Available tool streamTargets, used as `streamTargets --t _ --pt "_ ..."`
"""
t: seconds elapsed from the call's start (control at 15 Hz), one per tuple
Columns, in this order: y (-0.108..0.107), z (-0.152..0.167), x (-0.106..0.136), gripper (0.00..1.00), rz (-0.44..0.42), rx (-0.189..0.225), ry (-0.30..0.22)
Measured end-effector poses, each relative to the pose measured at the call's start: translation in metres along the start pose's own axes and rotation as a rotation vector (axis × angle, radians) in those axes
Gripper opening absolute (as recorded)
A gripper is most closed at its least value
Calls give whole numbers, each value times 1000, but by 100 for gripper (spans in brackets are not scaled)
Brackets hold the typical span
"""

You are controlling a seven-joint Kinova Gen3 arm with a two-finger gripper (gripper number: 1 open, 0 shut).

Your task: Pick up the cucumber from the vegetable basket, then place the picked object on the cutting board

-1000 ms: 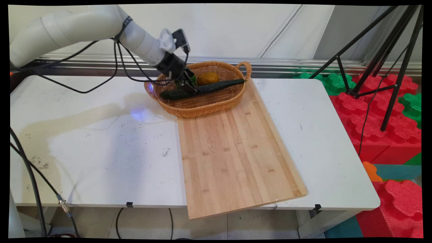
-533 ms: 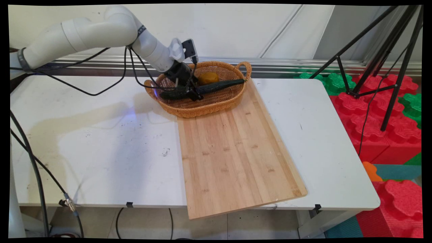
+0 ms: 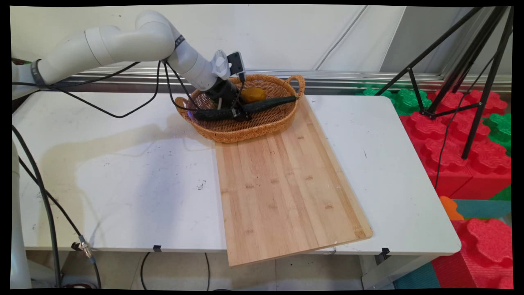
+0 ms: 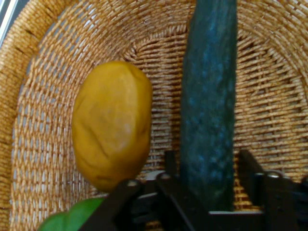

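Gripper (image 4: 206, 192): you are straddling the cucumber (image 4: 209, 96) off-centre, fingers spread, not yet pinching; it is risking tipping against the potato (image 4: 111, 122) in the basket (image 3: 262, 127).

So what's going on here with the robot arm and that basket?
The white arm's black two-finger gripper is down inside the woven wicker basket at the table's far side. Its fingers straddle the long dark green cucumber near its middle. A yellow-brown potato lies beside the cucumber, with something light green next to it. The bamboo cutting board in front has nothing on it.
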Motion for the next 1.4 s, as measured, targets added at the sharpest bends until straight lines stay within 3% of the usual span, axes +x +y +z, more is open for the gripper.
streamTargets --t 0.6,1.4 --pt "4 -2 6 0 3 32 12" --pt "5 -62 21 0 47 91 99"
